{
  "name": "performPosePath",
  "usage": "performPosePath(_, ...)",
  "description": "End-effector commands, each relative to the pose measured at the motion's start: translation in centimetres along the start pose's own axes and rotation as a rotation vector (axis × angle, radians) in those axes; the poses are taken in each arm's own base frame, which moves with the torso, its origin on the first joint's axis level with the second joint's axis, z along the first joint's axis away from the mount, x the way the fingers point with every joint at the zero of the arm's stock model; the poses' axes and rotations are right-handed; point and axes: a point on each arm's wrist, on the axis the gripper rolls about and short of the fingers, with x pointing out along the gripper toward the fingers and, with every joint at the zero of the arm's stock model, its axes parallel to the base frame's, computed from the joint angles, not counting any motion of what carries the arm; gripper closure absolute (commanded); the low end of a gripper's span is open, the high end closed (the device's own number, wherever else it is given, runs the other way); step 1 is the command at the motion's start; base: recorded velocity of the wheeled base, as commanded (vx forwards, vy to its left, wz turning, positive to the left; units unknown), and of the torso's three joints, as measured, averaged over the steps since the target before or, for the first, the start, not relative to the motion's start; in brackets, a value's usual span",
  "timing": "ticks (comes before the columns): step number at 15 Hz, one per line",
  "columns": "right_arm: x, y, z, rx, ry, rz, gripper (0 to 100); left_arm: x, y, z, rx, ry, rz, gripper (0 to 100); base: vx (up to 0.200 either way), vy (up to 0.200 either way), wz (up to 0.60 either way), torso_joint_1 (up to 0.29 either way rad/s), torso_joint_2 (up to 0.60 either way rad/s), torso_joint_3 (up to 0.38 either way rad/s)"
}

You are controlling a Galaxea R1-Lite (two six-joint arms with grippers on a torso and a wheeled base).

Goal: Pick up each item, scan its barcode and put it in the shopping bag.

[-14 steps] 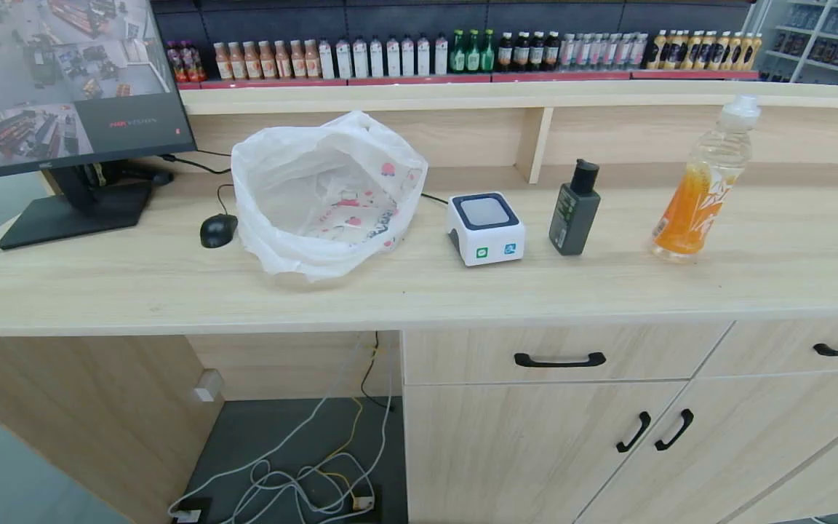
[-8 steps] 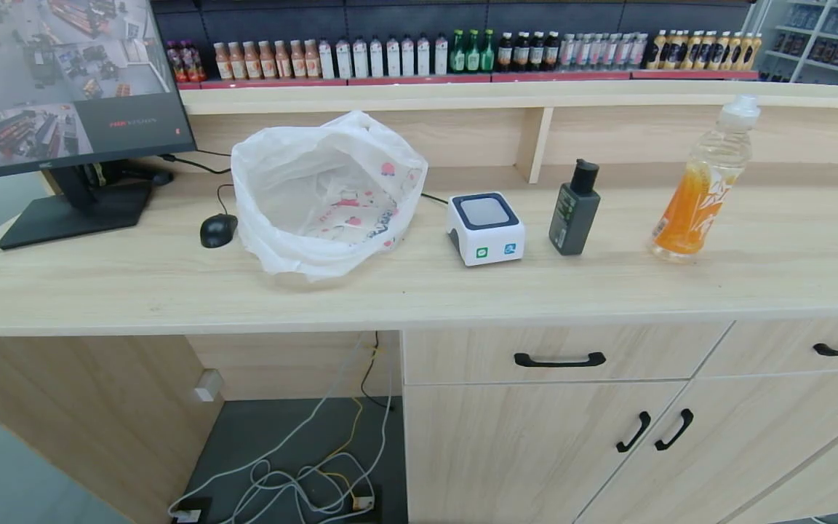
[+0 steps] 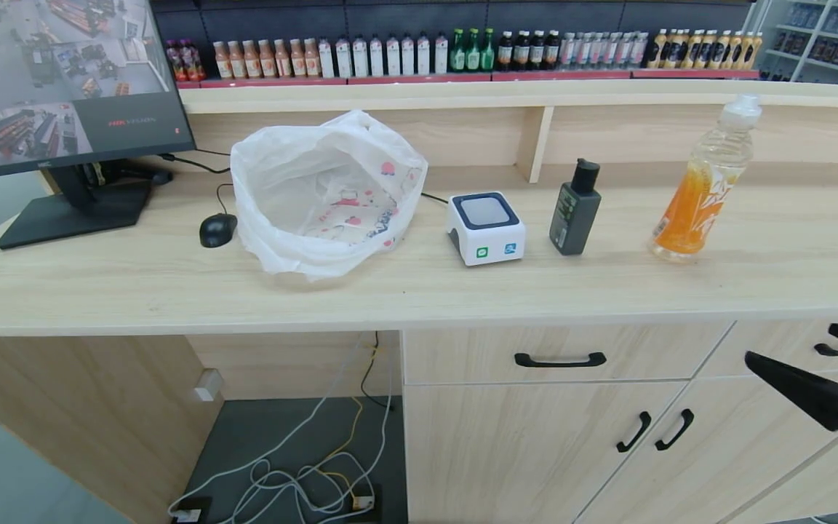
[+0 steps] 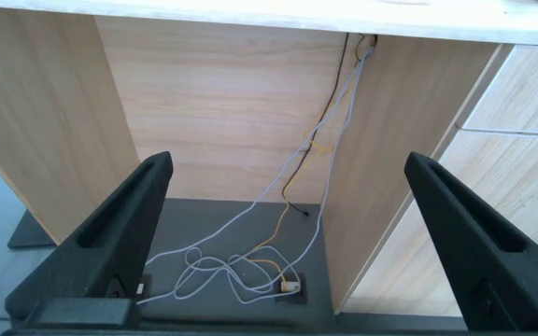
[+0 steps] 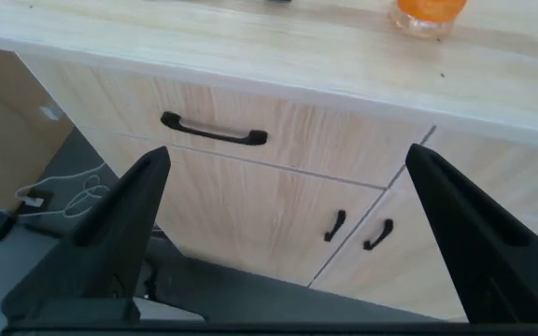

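A white plastic shopping bag (image 3: 326,193) stands open on the wooden counter (image 3: 419,284). To its right sit a white barcode scanner (image 3: 485,228), a dark grey pump bottle (image 3: 575,209) and a tall orange drink bottle (image 3: 705,182), whose base also appears in the right wrist view (image 5: 430,13). My right gripper (image 3: 812,356) is open at the lower right, below the counter edge in front of the drawers; its fingers (image 5: 120,233) are spread wide. My left gripper (image 4: 288,243) is open in front of the counter, facing the cable space.
A monitor (image 3: 62,87) on its stand and a black mouse (image 3: 217,230) occupy the counter's left end. A raised shelf (image 3: 535,94) runs along the back. Drawers with black handles (image 3: 559,359) lie below. Cables (image 4: 250,271) trail on the floor.
My right gripper has come into the head view at the lower right. The objects on the counter have not moved.
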Motion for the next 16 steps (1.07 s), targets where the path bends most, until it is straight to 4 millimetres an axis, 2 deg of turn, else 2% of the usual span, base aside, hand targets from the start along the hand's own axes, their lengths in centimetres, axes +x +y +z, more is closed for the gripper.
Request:
performPosePath(1,3.7,0.3,-0.7,0.0,0.071,0.037,0,0.0,0.0,0.0,0.0,0.0,0.0,0,0.0,0.0,0.0,0.0,0.0,0.0)
performPosePath(3,5.4,1.1,0.1,-0.004,0.022,0.081,0,0.0,0.0,0.0,0.0,0.0,-0.001,0,0.0,0.0,0.0,0.0,0.0,0.0)
performPosePath(4,5.4,1.1,0.2,-0.004,0.017,0.081,0,0.0,0.0,0.0,0.0,0.0,0.0,0,0.0,0.0,0.0,0.0,0.0,0.0)
performPosePath(5,6.8,1.0,1.7,-0.004,-0.046,0.083,0,0.0,0.0,0.0,0.0,0.0,0.0,0,0.0,0.0,0.0,0.0,0.0,0.0)
performPosePath(7,8.8,1.2,3.1,-0.009,-0.071,0.127,0,0.0,0.0,0.0,0.0,0.0,0.0,0,0.0,0.0,0.0,0.0,0.0,0.0)
performPosePath(9,10.5,1.3,3.3,-0.009,-0.064,0.144,0,0.0,0.0,0.0,0.0,0.0,-0.001,0,0.0,0.0,0.0,0.0,0.0,0.0)
performPosePath(11,12.4,1.3,3.8,-0.018,-0.128,0.137,0,0.0,0.0,0.0,0.0,0.0,0.0,0,0.0,0.0,0.0,0.0,0.0,0.0)
performPosePath(14,13.3,1.3,5.7,-0.017,-0.193,0.142,0,0.0,0.0,0.0,0.0,0.0,0.0,0,0.0,0.0,0.0,0.0,0.0,0.0)
performPosePath(16,14.4,2.5,5.6,0.038,-0.199,0.22,0,0.0,0.0,0.0,0.0,0.0,0.0,0,0.0,0.0,0.0,0.0,0.0,0.0)
